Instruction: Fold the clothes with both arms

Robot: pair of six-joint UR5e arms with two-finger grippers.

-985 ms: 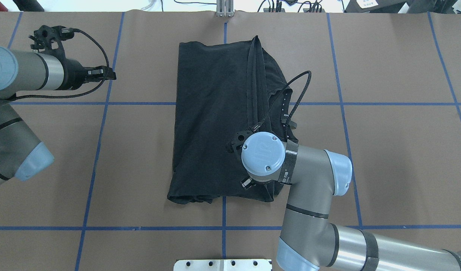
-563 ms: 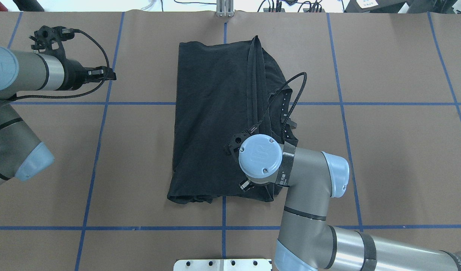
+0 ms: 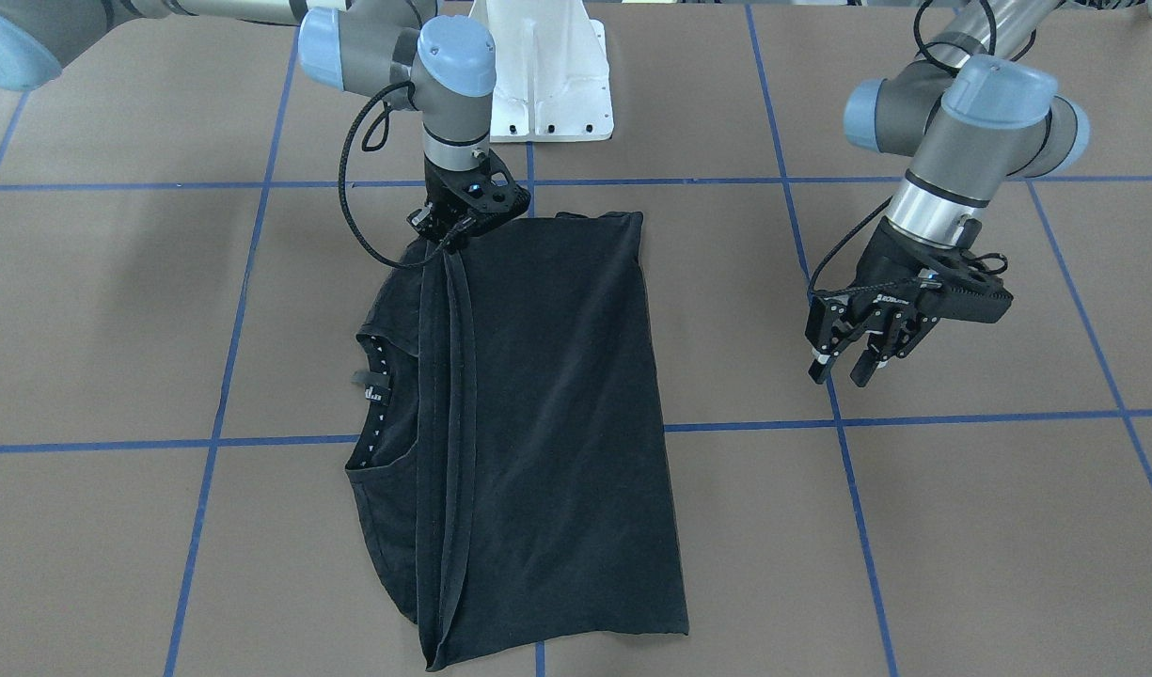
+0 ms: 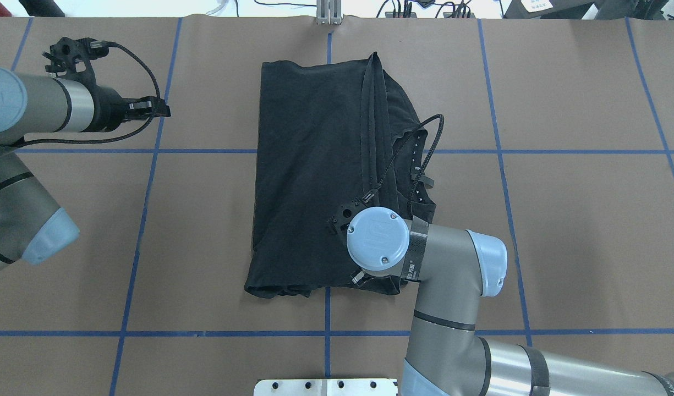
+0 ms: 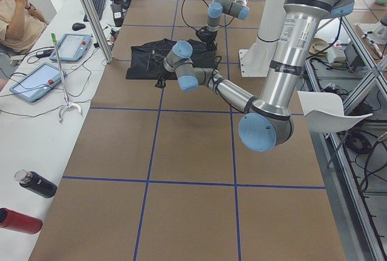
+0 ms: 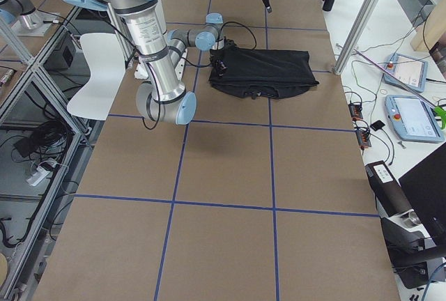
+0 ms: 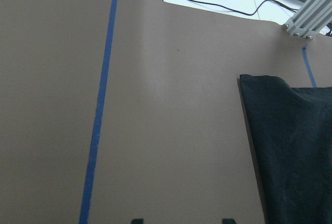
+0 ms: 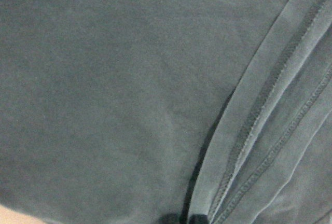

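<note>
Directly under the right hand (image 3: 447, 243) lies the t-shirt (image 3: 557, 423), hem not yet pinched.

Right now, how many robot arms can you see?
2. The right arm reaches down to the black t-shirt, at its edge nearest the robot. The left arm hangs over the bare table, apart from the shirt. None seems hidden.
</note>
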